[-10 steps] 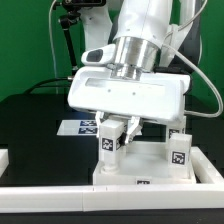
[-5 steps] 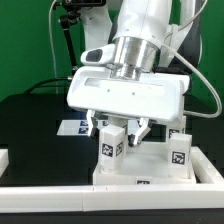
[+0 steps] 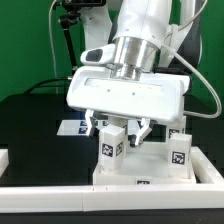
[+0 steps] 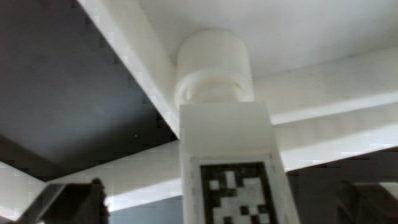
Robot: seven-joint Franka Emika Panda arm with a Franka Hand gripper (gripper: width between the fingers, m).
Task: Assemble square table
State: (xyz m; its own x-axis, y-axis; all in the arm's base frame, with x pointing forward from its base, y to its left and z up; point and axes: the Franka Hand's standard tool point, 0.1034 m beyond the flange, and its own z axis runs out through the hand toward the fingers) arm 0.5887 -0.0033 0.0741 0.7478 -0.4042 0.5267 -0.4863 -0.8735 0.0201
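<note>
The square table's white panel (image 3: 150, 170) lies flat near the front bar. Tagged white leg posts stand upright on it, at the exterior view's left (image 3: 112, 146) and at its right (image 3: 180, 150). My gripper (image 3: 118, 132) is open. Its fingers (image 3: 97, 127) straddle the top of the left post without touching it. In the wrist view the same post (image 4: 228, 140) rises between the dark fingers (image 4: 71, 200) of my gripper (image 4: 222, 205), with a gap on each side. The panel (image 4: 329, 45) lies behind the post.
The marker board (image 3: 72, 127) lies on the black table behind the panel. A long white border bar (image 3: 90, 197) runs along the front, and another white piece (image 3: 3, 158) sits at the exterior view's left edge. Cables hang behind the arm.
One second ago the fingers were closed on the left leg post. They have since spread apart and let it go. The post stays upright.
</note>
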